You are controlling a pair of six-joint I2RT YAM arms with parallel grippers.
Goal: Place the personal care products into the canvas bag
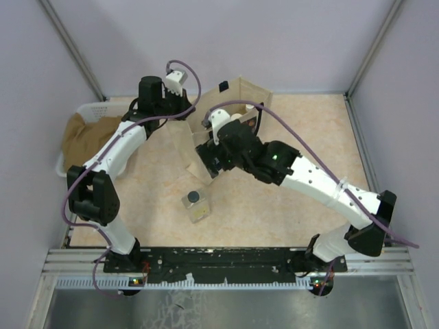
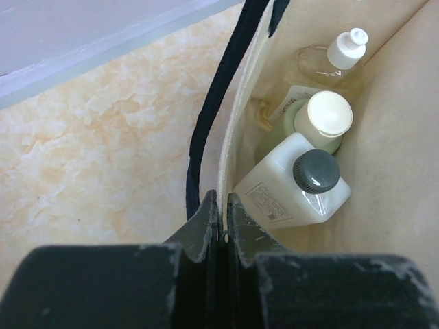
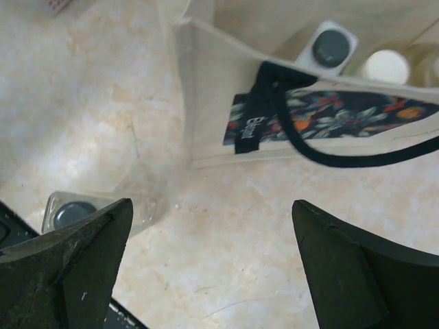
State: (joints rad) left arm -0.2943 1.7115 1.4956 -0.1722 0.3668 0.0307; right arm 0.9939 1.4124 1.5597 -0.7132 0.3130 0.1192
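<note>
My left claw (image 2: 221,200) pinches the canvas bag (image 2: 401,171) by its rim, while my right claw (image 3: 211,205) hangs spread near the clear square bottle (image 3: 72,212).

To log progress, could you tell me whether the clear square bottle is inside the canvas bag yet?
Out. The clear square bottle sits on the table, apart from the canvas bag.

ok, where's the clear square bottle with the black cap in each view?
Top external: clear square bottle at centre, on the table, below the canvas bag in the picture.
Left wrist: not in it.
Right wrist: lower left, outside the bag.
Shared landmark: the canvas bag, in all three views.
</note>
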